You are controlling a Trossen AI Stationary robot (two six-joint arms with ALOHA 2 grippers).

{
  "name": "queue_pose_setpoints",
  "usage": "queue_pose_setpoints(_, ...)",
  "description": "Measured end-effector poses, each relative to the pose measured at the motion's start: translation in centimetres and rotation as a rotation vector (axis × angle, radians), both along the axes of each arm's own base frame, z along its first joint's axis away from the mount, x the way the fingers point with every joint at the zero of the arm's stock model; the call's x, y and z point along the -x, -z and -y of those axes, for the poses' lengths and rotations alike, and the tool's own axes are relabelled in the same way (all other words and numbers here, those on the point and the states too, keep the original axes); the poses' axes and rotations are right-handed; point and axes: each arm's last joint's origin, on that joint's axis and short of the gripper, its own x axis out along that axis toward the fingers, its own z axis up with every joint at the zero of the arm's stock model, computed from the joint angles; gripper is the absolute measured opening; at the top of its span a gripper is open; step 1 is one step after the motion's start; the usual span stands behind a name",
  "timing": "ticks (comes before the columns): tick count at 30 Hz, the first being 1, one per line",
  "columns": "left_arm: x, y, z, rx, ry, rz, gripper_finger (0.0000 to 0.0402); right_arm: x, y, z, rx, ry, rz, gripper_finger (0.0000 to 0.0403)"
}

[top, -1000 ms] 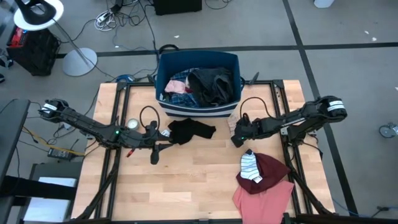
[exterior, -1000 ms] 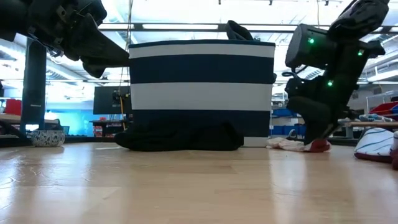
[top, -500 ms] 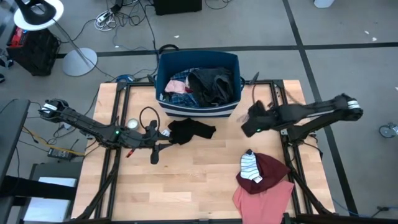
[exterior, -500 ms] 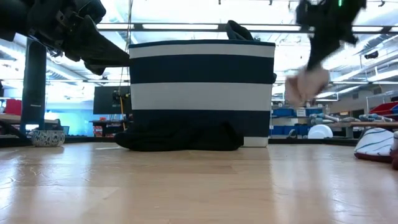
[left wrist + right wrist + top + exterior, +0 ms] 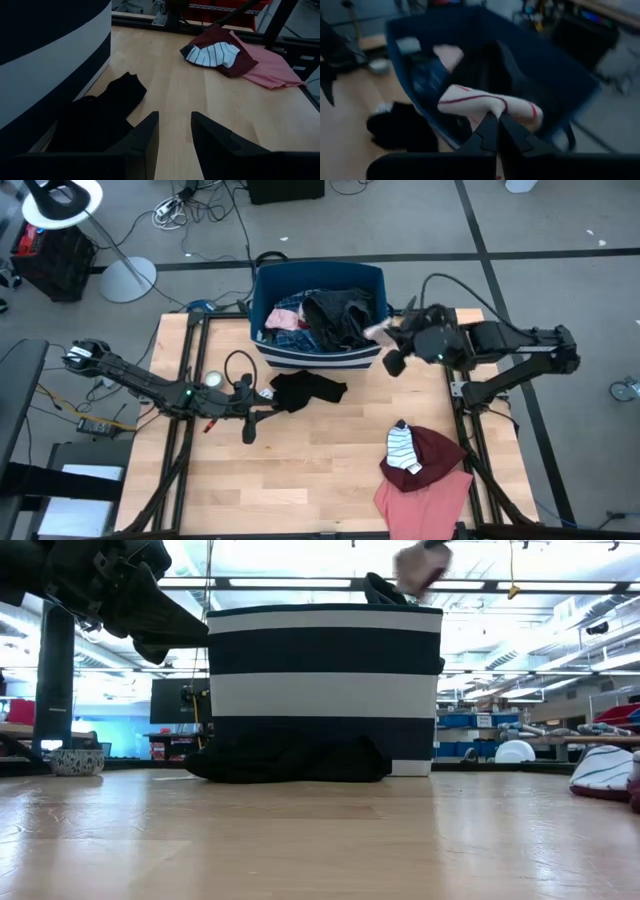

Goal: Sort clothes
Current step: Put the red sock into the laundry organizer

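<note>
You have the navy and white striped fabric bin (image 5: 318, 352) at the far edge of the wooden tabletop (image 5: 300, 470), with garments piled in it. A black garment (image 5: 306, 390) lies on the tabletop just before the bin. Toward the near right corner, a striped sock (image 5: 402, 448) lies on a maroon garment (image 5: 436, 451), which overlaps a salmon pink garment (image 5: 425, 495).
</note>
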Motion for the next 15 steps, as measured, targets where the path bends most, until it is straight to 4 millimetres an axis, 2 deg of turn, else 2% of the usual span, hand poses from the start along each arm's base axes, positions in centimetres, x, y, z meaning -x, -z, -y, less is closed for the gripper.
queue_pose_setpoints(3, 0.0, 0.0, 0.0, 0.0, 0.0, 0.0, 0.012, -2.5, -0.3, 1.0, 0.055, -0.055, 0.012, 0.0001)
queue_pose_setpoints(6, 0.0, 0.0, 0.0, 0.0, 0.0, 0.0, 0.012, -4.8, 0.5, 2.9, 0.065, -0.071, -0.006, 0.0004)
queue_pose_setpoints(11, 0.0, 0.0, 0.0, 0.002, 0.0, 0.005, 0.012, -7.9, 3.8, 7.7, 0.001, 0.02, -0.107, 0.0011)
queue_pose_setpoints(15, 0.0, -0.1, 0.0, 0.002, 0.0, 0.007, 0.012, -10.4, 7.0, 11.8, -0.089, 0.026, -0.14, 0.0022)
